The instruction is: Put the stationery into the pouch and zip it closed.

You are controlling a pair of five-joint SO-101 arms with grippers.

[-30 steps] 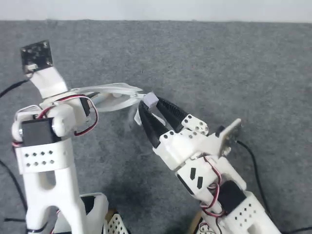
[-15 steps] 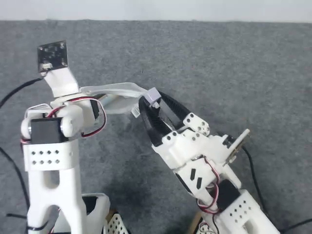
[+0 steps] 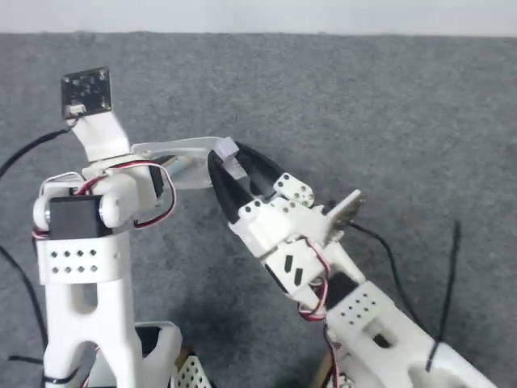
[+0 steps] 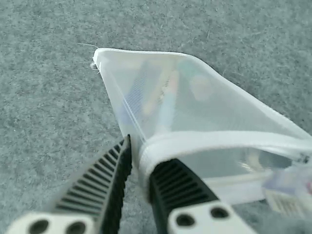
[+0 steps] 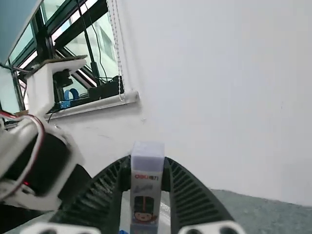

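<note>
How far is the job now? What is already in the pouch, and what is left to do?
Done: some long items, probably pens, lie inside the mesh pouch. In hand: the left gripper is shut on the pouch's rim, and the right gripper holds an eraser at its open mouth. Left: drop the eraser in, then zip the pouch closed.
</note>
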